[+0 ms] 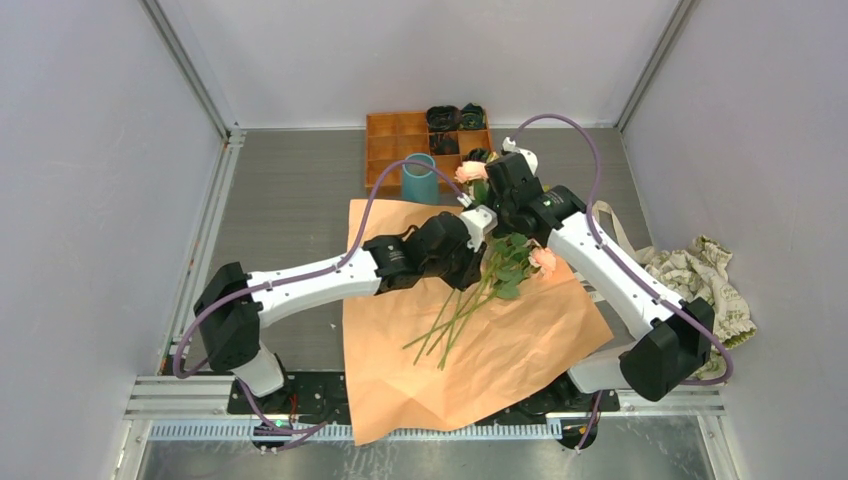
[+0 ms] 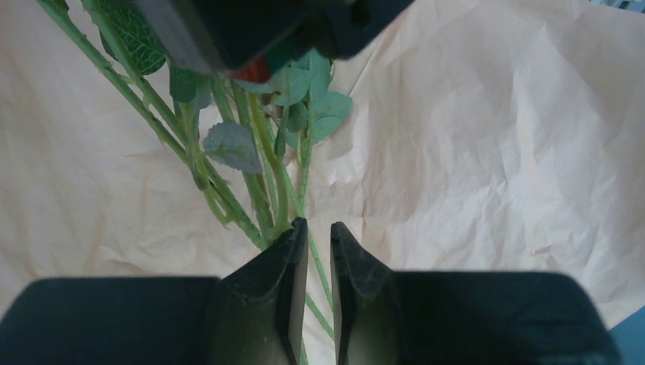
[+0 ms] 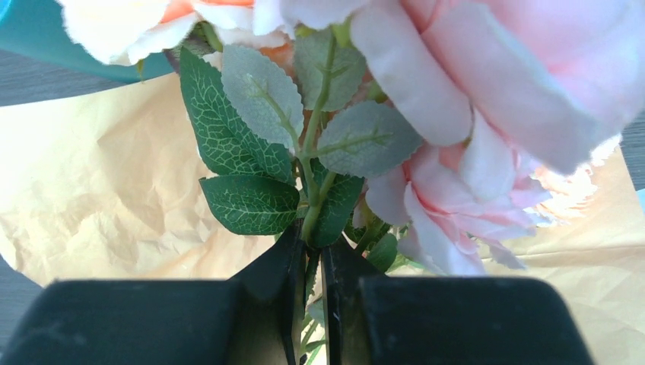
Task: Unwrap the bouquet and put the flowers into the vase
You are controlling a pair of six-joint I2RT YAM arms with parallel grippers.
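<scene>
Orange paper [image 1: 520, 340] spreads under both arms at my near edge. Over it slant the flowers [image 1: 463, 308], the top bloom near the vase [image 1: 420, 180]. My right gripper [image 3: 312, 237] is clamped on their stems just below the leaves. My left gripper [image 2: 319, 228] straddles one stem with narrow jaws, and I cannot tell whether it is clamped.

Left arm [image 1: 310, 285]: white moulded shells; black joint housings; a small pale marking on the black forearm block
Right arm [image 1: 610, 270]: matching white shells; a bulky black housing at the shoulder
Cables [image 1: 596, 170]: purple; one per arm, looping free of the links
Bases [image 1: 258, 372]: white, bolted at the near edge of the surface
Left tool [image 2: 319, 228]: matte black wedge fingers [image 2: 266, 293]; paler grey inner faces; a wide black body behind
Right tool [image 3: 310, 236]: the same black wedge shape
</scene>
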